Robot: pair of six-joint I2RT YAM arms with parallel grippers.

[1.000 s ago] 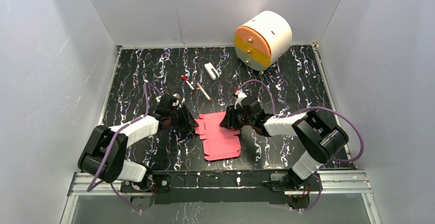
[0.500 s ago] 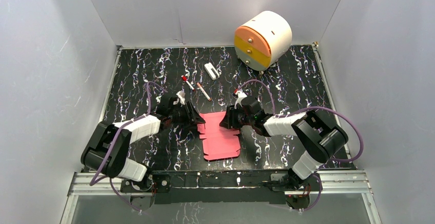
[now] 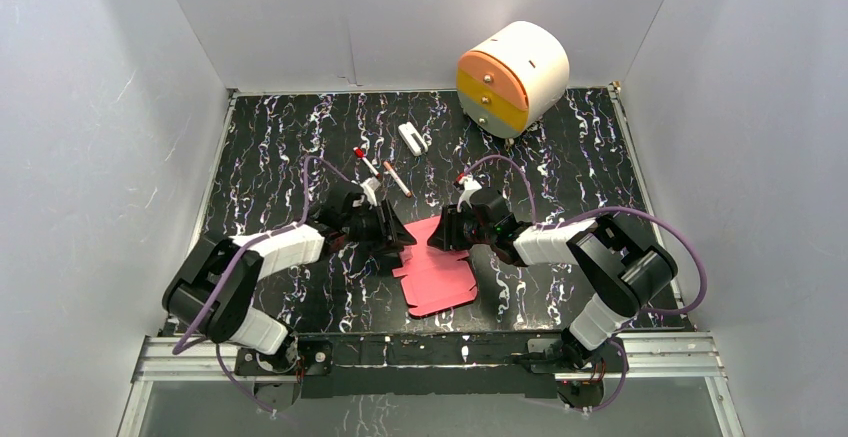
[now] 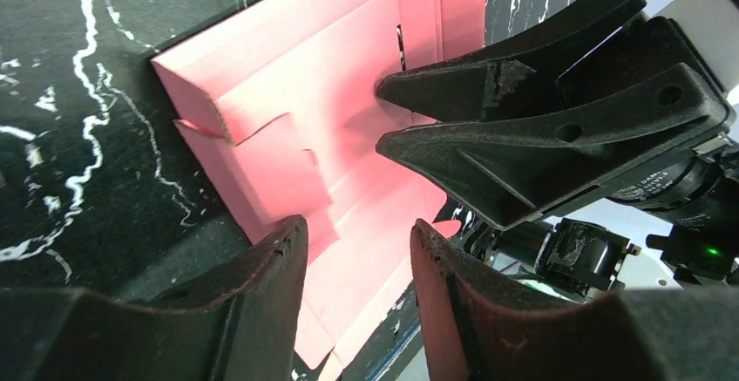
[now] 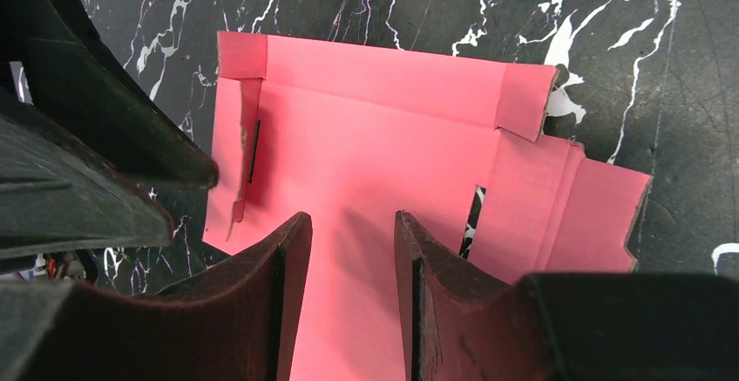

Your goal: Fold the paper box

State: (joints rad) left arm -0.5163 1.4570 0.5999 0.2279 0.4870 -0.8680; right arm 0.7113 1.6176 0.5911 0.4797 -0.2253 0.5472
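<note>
The left tool (image 3: pixel 402 239) has slid inward, and the paper box (image 3: pixel 438 275) has turned on the desk (image 3: pixel 270 147). Both arms stretch low; left and right tool (image 3: pixel 438 235) gape released, the card beneath their tips.

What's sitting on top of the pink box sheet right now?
Nothing loose shows on the paper box, only bare pink card with raised edge flaps. The left gripper and right gripper hang over it, jaws apart; the card beneath them is hidden.
</note>
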